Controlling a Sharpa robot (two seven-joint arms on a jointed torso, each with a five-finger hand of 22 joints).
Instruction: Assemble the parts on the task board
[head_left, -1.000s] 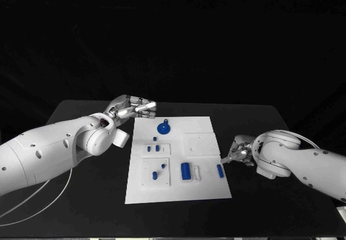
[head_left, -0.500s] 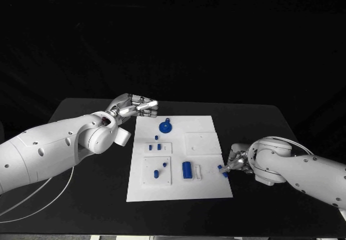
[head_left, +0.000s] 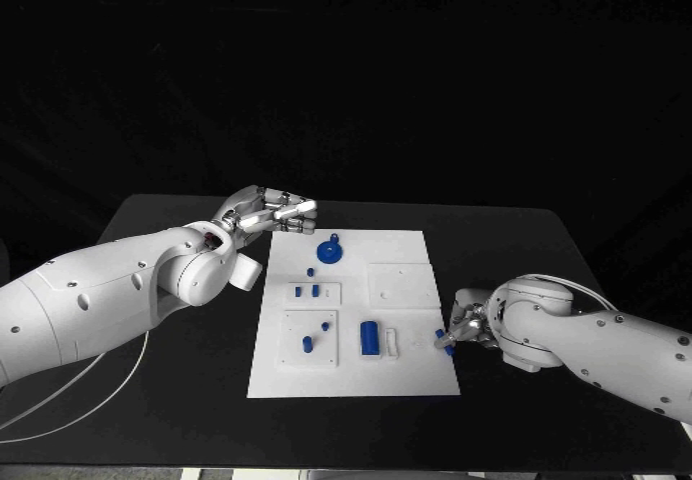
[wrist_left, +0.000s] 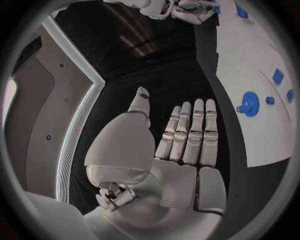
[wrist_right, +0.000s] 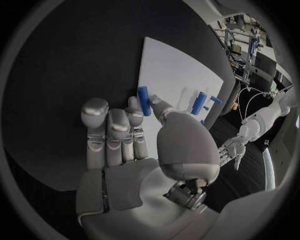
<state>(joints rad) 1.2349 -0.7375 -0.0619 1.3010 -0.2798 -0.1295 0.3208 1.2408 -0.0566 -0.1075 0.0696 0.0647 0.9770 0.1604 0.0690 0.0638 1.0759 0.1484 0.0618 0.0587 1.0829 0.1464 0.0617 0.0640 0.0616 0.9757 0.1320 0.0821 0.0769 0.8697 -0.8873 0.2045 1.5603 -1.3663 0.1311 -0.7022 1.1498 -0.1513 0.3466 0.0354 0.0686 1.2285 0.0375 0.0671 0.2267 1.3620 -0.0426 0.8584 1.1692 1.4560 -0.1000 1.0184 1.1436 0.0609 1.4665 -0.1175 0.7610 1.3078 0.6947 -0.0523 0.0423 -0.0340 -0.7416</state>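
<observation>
Pinching a small blue cylindrical peg at the flat white task board's right edge, right hand works; left hand, fingers straight and holding nothing, hovers beyond its far-left corner. Most blue parts appear seated; this peg remains.

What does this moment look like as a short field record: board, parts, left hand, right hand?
board: white task board on the black table
parts: blue gear-like part at the far end; blue cylinder near the middle
left hand: open, holds nothing, beyond the board's far left corner
right hand: pinches a small blue peg at the board's right edge
</observation>
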